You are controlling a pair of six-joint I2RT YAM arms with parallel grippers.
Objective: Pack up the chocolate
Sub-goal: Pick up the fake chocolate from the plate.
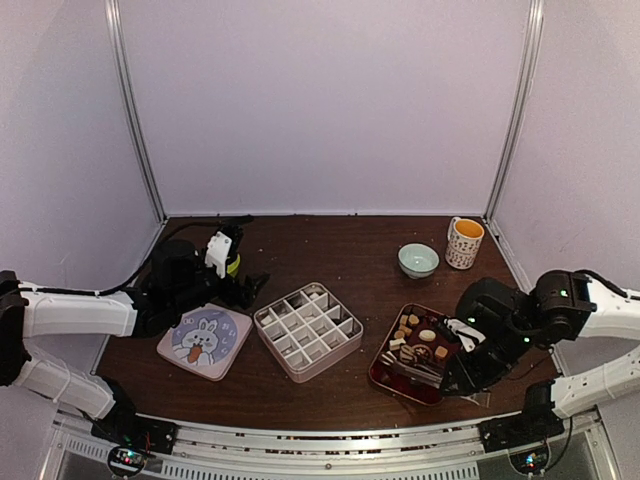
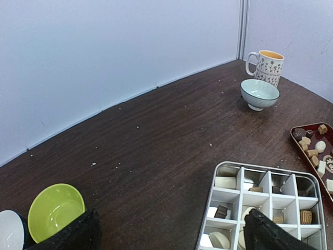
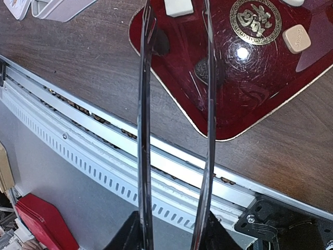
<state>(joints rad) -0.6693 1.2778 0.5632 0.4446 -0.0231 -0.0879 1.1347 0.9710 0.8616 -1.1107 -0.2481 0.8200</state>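
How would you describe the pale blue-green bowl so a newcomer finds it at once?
Go to the far right corner of the dark wooden table, where a patterned mug with an orange inside stands. Just left of it, a little nearer the arms, sits a small footed bowl. It is pale blue-green with a dark rim, unlike the lime-green bowl on the table's left side.
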